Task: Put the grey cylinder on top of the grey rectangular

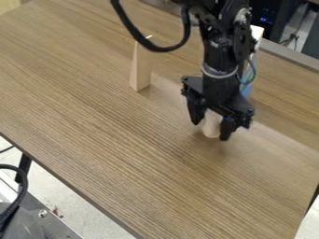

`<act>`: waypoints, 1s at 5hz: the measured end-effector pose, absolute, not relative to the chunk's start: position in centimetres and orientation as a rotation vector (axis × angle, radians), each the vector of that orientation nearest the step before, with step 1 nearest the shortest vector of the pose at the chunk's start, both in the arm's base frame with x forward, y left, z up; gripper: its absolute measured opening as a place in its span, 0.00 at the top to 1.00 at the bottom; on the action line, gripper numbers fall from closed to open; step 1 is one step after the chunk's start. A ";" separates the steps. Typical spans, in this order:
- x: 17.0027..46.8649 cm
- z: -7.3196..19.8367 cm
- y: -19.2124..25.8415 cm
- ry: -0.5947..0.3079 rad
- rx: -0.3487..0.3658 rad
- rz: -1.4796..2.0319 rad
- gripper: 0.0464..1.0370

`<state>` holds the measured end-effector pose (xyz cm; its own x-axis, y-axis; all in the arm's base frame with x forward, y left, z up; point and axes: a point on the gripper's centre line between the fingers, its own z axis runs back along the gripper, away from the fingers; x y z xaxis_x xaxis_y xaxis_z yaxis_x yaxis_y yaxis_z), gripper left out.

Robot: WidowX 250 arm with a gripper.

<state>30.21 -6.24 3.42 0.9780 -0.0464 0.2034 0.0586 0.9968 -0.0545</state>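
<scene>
Camera view: the black gripper [211,129] hangs down around a pale cylinder [211,124], which is between its two sides; whether it is clamped I cannot tell. A tall pale wooden block [141,70] stands upright near it on a wood-grain table [112,135]. Beyond the table's edge lies light flooring [68,191], with a black cable [22,186] at lower left.

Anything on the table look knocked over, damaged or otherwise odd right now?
Nothing looks spilled or toppled. The tall pale block stands upright, and the pale cylinder is at the tool. A blue item behind the arm is mostly hidden, so I can't judge it.
</scene>
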 end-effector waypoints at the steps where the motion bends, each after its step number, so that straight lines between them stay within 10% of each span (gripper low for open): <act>1: 29.8 3.3 -6.6 -0.195 -0.062 -0.062 0.52; 2: 29.5 3.6 -7.3 -0.188 -0.072 -0.060 0.52; 5: 29.3 15.6 -10.1 -0.064 -0.272 0.051 0.52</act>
